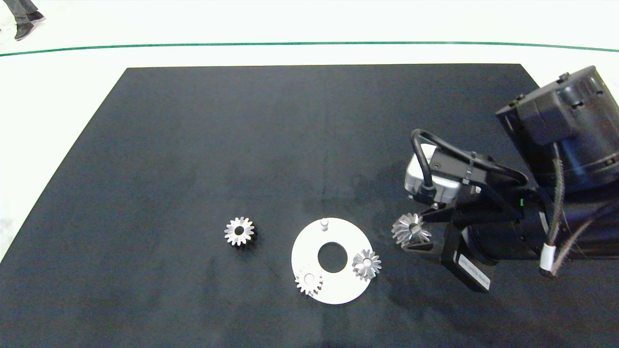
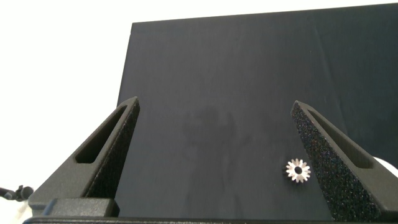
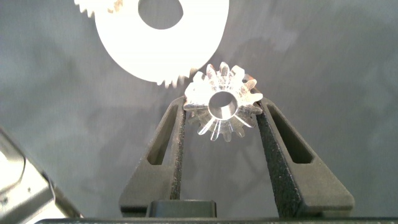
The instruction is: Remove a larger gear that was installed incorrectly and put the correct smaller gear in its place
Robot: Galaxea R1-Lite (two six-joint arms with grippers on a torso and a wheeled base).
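Right gripper is clamped on the smaller silver cone-shaped star-toothed metal gear, just off the white round plate at 3 o'clock. Gear looks rigid, heavy, slick; holding across the toothed flanks seems best. Larger flat-faced silver gear lies on the black mat at the plate's 9 o'clock. Left gripper hovers with jaws apart

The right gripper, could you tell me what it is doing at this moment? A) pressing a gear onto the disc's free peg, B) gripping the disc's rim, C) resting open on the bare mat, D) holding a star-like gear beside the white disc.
D: the right gripper is shut on the smaller gear, beside the white disc.
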